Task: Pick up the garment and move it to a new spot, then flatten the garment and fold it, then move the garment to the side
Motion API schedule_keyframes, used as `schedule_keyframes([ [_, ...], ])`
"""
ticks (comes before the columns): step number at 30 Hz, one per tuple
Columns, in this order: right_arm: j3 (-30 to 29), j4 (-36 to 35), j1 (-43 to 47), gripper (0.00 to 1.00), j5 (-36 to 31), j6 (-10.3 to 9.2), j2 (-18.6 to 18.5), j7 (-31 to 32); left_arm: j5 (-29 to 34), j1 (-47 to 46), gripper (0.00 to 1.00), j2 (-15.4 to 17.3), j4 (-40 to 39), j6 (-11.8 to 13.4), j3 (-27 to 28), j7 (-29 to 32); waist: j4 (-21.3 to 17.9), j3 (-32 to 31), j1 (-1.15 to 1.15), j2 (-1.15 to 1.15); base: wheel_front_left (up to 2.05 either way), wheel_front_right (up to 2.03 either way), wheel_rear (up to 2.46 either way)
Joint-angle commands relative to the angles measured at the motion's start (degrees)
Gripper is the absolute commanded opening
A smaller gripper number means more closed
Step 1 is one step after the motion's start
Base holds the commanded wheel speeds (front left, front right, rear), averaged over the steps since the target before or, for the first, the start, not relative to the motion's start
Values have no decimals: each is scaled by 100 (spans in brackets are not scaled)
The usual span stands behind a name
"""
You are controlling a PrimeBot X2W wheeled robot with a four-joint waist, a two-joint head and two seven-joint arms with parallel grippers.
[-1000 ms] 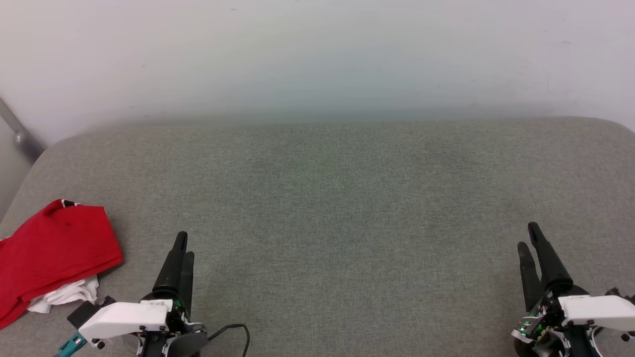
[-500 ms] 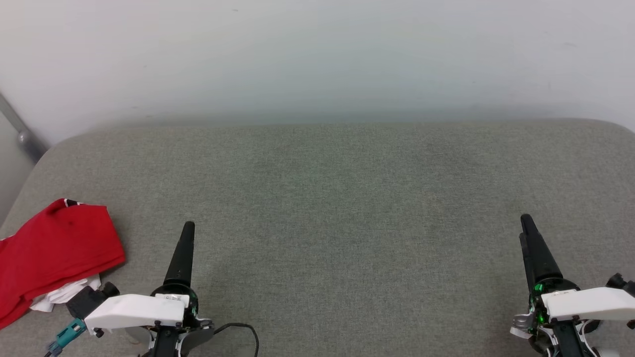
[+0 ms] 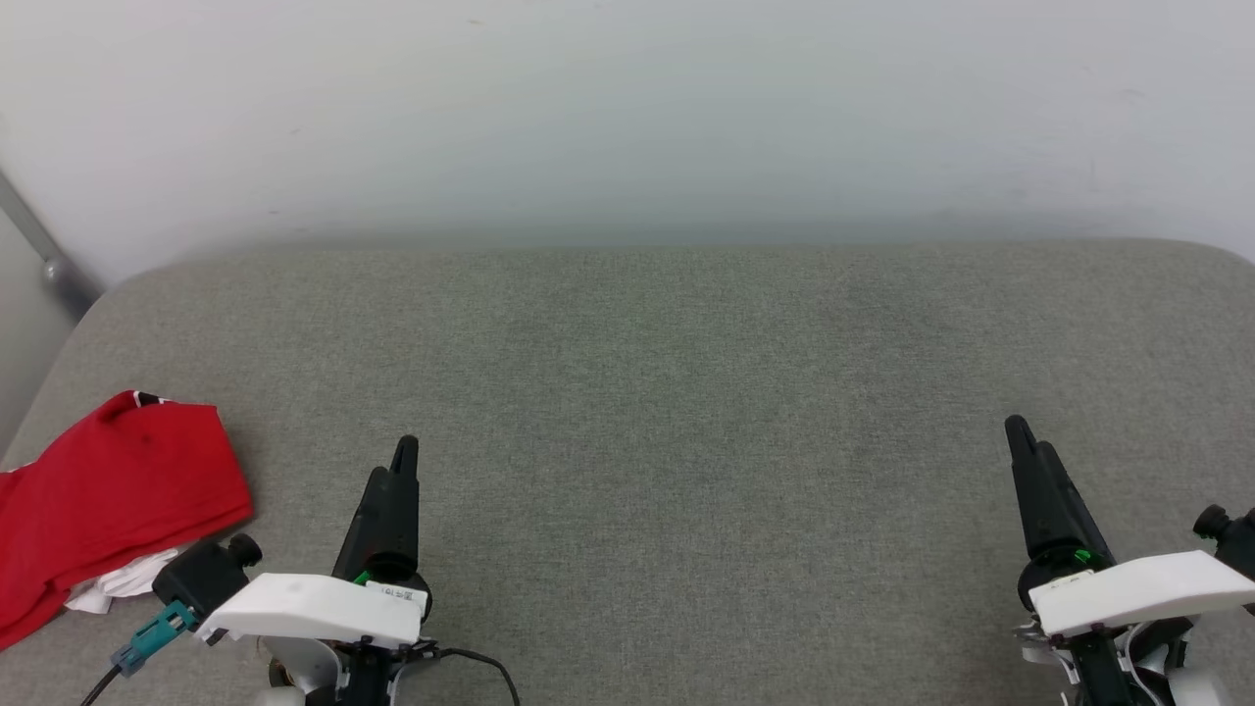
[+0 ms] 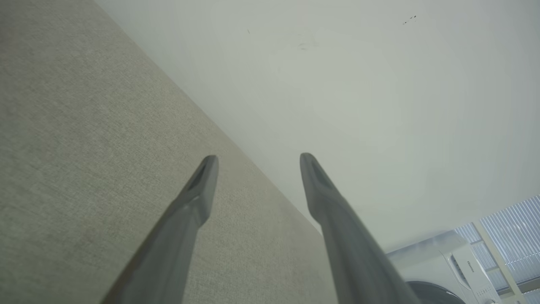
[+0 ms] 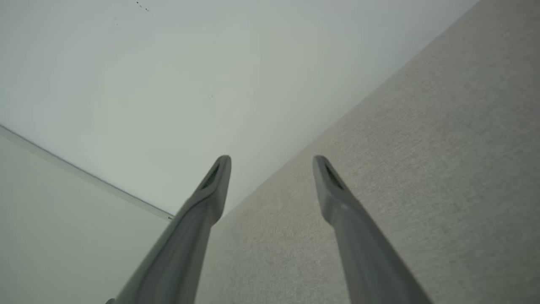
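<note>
Grey woven fabric covers the tabletop (image 3: pixel 686 373); the far corners are rounded and the far edge meets a white wall (image 3: pixel 627 118). Left wrist view: a white washing machine (image 4: pixel 447 270) stands past the tabletop's end. Its dark round door is partly seen; contents cannot be told. Slatted blinds (image 4: pixel 506 236) are beside it.

Garment (image 3: pixel 108 490): lies on the tabletop at its left edge, toward the near left corner, cut off by the picture border. Bunched, not flat. Upper layer is plain red, one broad fold with a few creases. A short bit of dark-and-white trim shows at its far tip. White cloth pokes out from under the red along the near side.

Left gripper (image 3: pixel 404 453): at the near edge, just right of the garment and apart from the red cloth. From the head its fingers overlap edge-on. The wrist view shows the fingers (image 4: pixel 190 211) well spread, jaws wide with nothing between them.

Right gripper (image 3: pixel 1020 436): toward the near right corner, well apart from the garment. Its fingers (image 5: pixel 337 202) are spread alike, jaws wide and empty.

Small items: teal connector (image 3: pixel 147 642) on the left wrist; grey pole (image 3: pixel 44 255) against the wall by the far left corner.
</note>
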Motion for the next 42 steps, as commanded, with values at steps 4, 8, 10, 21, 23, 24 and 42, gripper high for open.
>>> schedule_keyframes([
  [4, 45, -192, -108, 100, -804, 0, -7, 81, 762, -135, 100, 13, -61, 21, -72, -128, 12, -6, 0, 0, 0, 0, 0],
  [8, 48, -282, -76, 100, -1342, 0, 6, 173, 1384, -134, 100, 16, -53, 73, -158, -205, 20, -15, 0, 0, 0, 0, 0],
  [10, 34, -327, -60, 100, -1605, 0, 12, 226, 1663, -139, 100, 24, -43, 107, -196, -239, 24, -18, 0, 0, 0, 0, 0],
  [21, 12, -474, 26, 100, -2700, 0, 75, 337, 2857, -211, 100, 143, -77, 327, -443, -426, 39, -33, 0, 0, 0, 0, 0],
  [23, 13, -481, 24, 100, -2777, 0, 81, 337, 2932, -213, 100, 150, -77, 344, -465, -441, 39, -33, 0, 0, 0, 0, 0],
  [24, 13, -489, 21, 100, -2852, 0, 85, 341, 3012, -212, 100, 164, -70, 356, -490, -460, 40, -35, 0, 0, 0, 0, 0],
  [42, -64, -588, 138, 100, -4157, 0, 173, 476, 4100, -298, 100, 311, 100, 565, -848, -720, 61, -58, 0, 0, 0, 0, 0],
])
